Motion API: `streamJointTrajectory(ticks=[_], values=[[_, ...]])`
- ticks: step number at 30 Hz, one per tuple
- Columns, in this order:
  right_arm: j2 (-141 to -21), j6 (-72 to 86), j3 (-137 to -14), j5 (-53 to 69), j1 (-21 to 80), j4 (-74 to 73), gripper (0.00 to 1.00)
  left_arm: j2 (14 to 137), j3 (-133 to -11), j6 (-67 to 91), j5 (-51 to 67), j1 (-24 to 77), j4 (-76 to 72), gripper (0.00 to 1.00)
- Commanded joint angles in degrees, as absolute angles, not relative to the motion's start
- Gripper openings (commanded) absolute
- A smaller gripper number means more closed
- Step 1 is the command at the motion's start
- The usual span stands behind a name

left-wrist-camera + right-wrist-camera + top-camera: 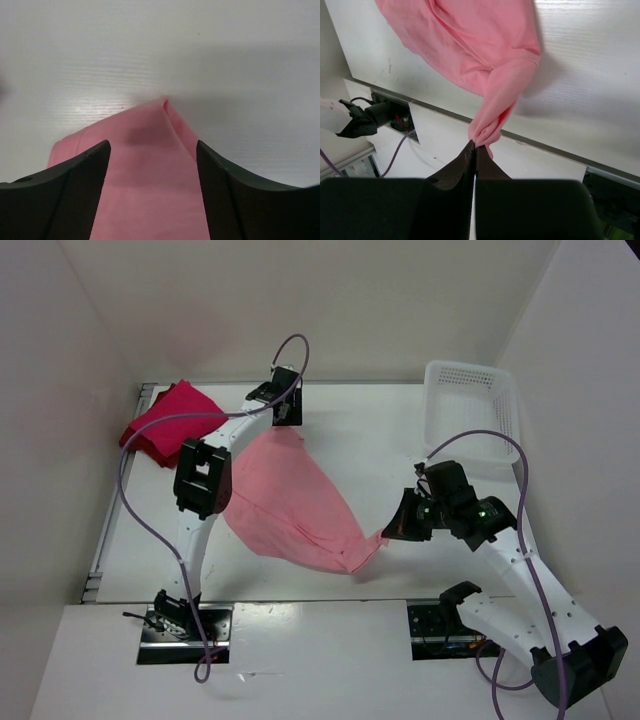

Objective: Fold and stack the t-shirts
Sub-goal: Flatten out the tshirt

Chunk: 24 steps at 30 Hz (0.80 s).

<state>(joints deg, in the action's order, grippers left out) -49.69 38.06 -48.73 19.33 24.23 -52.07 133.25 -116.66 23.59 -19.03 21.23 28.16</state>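
Bolted nearest me, the left arm's base and the right arm's base sit at the front edge of the white table. Far off at the back left lie the crimson shirts in a low heap, with darker red showing along the lower edge. Next comes the left gripper, its jaws apart and empty, poised right over the far corner of the salmon shirt. That shirt stretches diagonally across the middle of the table. Its near-right end is twisted into a thin rope and raised off the surface, and the right gripper has its jaws clamped tight on that rope's tip. Back right stands the white basket, well apart from everything. The cloth looks light, limp and quick to sag or slide. I'd pinch it at a corner or hem, through both layers, rather than mid-panel.
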Motion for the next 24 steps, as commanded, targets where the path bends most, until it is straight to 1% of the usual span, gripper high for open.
streamJointTrajectory(ticks=[1, 5, 6, 8, 9, 10, 13, 14, 15, 16, 18, 19, 23, 24], values=[[-49.9, 38.5, -49.0, 20.7, 24.5, -47.1, 0.01, 136.4, -122.2, 20.1, -21.2, 21.6, 28.7, 0.76], [-50.4, 38.5, -49.0, 21.2, 24.5, -47.1, 0.01, 140.4, -126.3, 19.6, -21.2, 22.3, 30.8, 0.58], [-51.1, 38.5, -49.0, 21.2, 24.5, -47.1, 0.01, 140.9, -126.3, 19.6, -21.2, 22.9, 30.2, 0.48], [-51.1, 38.5, -49.0, 21.2, 24.5, -47.1, 0.01, 141.5, -127.1, 19.1, -21.2, 22.9, 30.2, 0.41], [-51.1, 38.5, -49.7, 21.2, 24.5, -47.1, 0.01, 142.0, -127.1, 19.1, -21.2, 22.9, 30.8, 0.4], [-51.1, 38.5, -50.4, 20.7, 24.5, -47.1, 0.01, 142.0, -127.1, 18.4, -21.2, 22.9, 30.8, 0.41], [-52.2, 37.9, -51.8, 20.7, 24.5, -46.6, 0.01, 141.4, -123.5, 17.2, -23.2, 22.9, 30.0, 0.54], [-53.0, 37.9, -52.4, 20.7, 24.5, -46.6, 0.01, 141.4, -121.7, 17.2, -23.9, 22.9, 29.4, 0.54], [-53.6, 37.4, -52.4, 20.7, 24.5, -46.6, 0.01, 141.4, -121.7, 17.2, -23.9, 22.9, 29.4, 0.49], [-53.6, 37.4, -52.4, 21.2, 24.5, -46.0, 0.01, 141.4, -120.9, 17.2, -23.9, 22.9, 28.7, 0.33], [-53.6, 37.4, -52.4, 21.2, 24.5, -45.4, 0.01, 140.9, -120.9, 17.2, -23.9, 22.9, 28.7, 0.14], [-54.1, 37.4, -52.4, 21.7, 24.5, -44.7, 0.01, 140.4, -120.9, 18.1, -23.9, 22.9, 28.7, 0.01], [-55.5, 36.3, -53.0, 21.7, 24.5, -43.3, 0.01, 135.4, -125.1, 18.1, -23.4, 22.9, 30.8, 0.0], [-56.0, 36.3, -53.5, 21.7, 24.5, -42.5, 0.01, 132.0, -126.6, 18.1, -23.4, 22.4, 31.9, 0.0]])
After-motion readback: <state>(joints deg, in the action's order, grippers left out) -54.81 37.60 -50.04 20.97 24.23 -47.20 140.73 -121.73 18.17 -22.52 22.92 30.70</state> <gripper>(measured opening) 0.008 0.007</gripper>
